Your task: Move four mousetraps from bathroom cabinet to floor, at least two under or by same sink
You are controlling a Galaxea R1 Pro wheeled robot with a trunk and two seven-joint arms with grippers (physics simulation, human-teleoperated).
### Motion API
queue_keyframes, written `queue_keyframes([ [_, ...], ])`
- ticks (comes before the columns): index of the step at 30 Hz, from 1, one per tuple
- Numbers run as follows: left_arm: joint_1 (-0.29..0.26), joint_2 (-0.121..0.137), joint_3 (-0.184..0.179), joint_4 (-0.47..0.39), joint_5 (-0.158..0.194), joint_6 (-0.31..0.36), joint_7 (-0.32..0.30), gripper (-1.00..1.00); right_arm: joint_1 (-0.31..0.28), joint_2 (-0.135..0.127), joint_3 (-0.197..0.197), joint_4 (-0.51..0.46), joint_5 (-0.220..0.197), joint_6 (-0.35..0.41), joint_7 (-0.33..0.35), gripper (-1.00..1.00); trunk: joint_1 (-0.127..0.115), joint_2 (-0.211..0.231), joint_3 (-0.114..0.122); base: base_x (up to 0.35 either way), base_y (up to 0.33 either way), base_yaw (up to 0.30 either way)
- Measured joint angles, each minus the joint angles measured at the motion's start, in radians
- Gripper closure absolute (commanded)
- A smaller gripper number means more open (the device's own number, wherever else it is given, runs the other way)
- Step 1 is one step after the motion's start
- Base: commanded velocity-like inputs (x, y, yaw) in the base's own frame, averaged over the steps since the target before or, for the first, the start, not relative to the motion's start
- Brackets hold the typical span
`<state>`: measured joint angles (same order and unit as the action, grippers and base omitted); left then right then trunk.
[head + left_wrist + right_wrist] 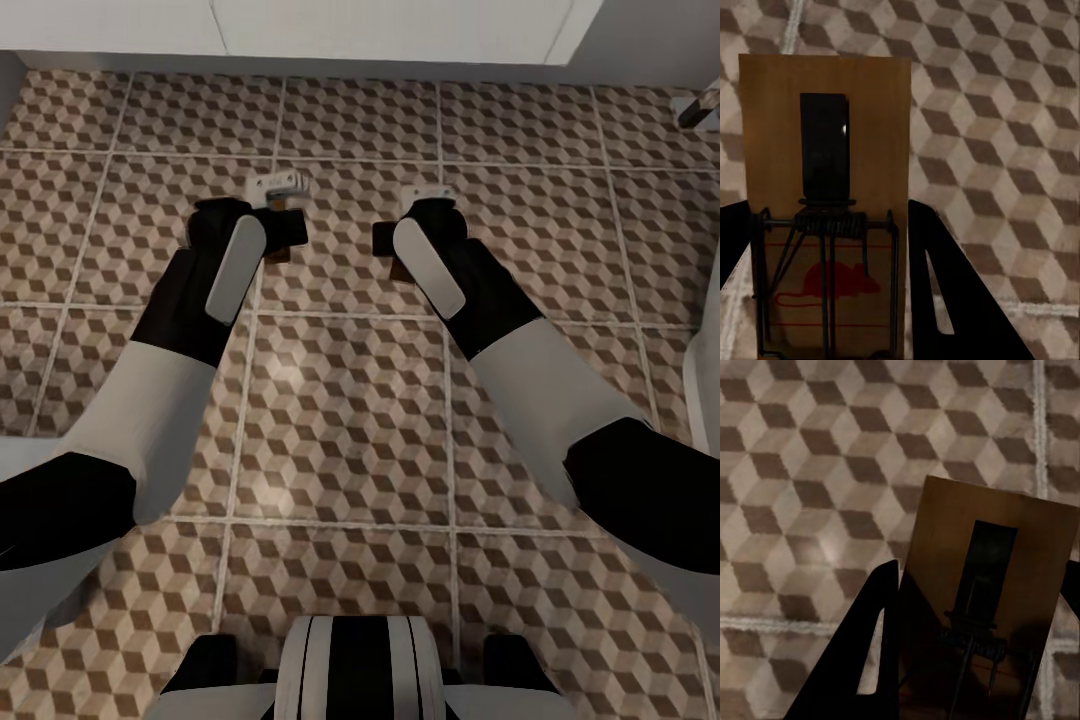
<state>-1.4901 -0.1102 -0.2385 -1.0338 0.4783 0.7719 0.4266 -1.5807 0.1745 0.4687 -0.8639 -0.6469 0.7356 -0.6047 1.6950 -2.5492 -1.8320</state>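
Both arms point down over the cube-patterned bathroom floor (350, 400). My left gripper (272, 222) is shut on a mousetrap (825, 90), a wooden board with a dark wire spring and a red mouse print, held between black fingers (952, 300) above the tiles. My right gripper (400, 232) is shut on a second mousetrap (990, 547), tilted between its fingers (862, 660). In the head view only a brown sliver of each mousetrap (283, 250) shows below the hands. The cabinet is partly in view, and I cannot make out a sink.
A white cabinet runs along the far side of the floor. A white fixture (703, 380) stands at the right edge, and a small dark object (698, 108) lies at the far right. My base (360, 670) is at the near edge.
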Motion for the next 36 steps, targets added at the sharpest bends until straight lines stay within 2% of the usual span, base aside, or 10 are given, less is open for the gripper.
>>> queue_keyframes([
  [3,0.000,0.000,0.000,0.017,0.001,-0.009,0.000,1.00,0.000,0.000,0.018,0.048,-0.001,-0.040,0.007,1.00,0.000,0.000,0.000,0.286,0.000,0.000],
  [6,0.000,-0.001,0.000,0.034,0.000,-0.022,0.000,1.00,0.000,0.000,0.024,0.122,-0.002,-0.099,0.045,1.00,0.000,0.000,0.000,0.104,0.000,0.000],
  [9,0.000,-0.002,-0.004,0.079,0.001,-0.080,-0.005,1.00,0.000,0.000,0.032,0.220,-0.001,-0.187,0.113,1.00,0.001,0.000,0.000,0.032,0.000,0.000],
  [11,0.000,-0.003,-0.013,0.125,0.000,-0.112,-0.008,1.00,0.000,0.000,0.036,0.245,0.000,-0.207,0.129,1.00,0.001,0.000,0.000,0.013,0.000,0.000],
  [15,0.000,-0.005,-0.053,0.234,-0.002,-0.190,-0.013,1.00,0.000,0.000,0.041,0.264,0.003,-0.222,0.143,1.00,0.001,0.000,0.000,0.005,0.000,0.000],
  [17,0.000,-0.007,-0.092,0.305,-0.001,-0.232,-0.016,1.00,0.000,0.000,0.042,0.269,0.004,-0.222,0.145,1.00,0.001,0.000,0.000,0.001,0.000,0.000],
  [20,0.000,-0.013,-0.120,0.366,-0.002,-0.262,-0.024,1.00,0.000,0.000,0.042,0.271,0.004,-0.217,0.146,1.00,0.001,0.000,0.000,0.000,0.000,0.000],
  [30,0.000,-0.018,-0.134,0.400,-0.006,-0.281,-0.038,1.00,0.000,0.000,0.042,0.269,0.006,-0.214,0.147,1.00,0.001,0.000,0.000,0.006,0.000,0.000],
  [36,0.000,-0.017,-0.135,0.399,-0.007,-0.295,-0.039,1.00,0.000,0.000,0.042,0.266,0.006,-0.215,0.148,1.00,0.000,0.000,0.000,0.219,0.000,0.000],
])
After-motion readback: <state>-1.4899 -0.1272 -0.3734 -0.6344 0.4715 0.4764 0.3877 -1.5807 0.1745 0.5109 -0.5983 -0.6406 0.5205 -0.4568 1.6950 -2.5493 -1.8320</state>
